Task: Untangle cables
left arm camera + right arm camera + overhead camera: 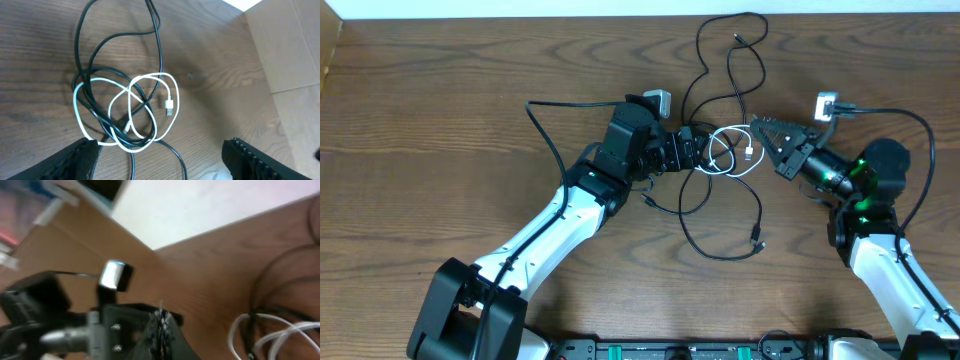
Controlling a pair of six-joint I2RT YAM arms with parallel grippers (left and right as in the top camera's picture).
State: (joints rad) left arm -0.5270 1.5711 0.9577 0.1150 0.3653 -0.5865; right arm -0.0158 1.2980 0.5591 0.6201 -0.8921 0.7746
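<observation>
Mostly central, cables (751,153) loop up near the table (440,120) edge.

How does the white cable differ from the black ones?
The white cable looks shorter and is coiled in tight loops; the black cables sprawl in wide loops. The white plug lies beside its coil; a black plug lies far out. Both are thin and tangled together on the table.
</observation>
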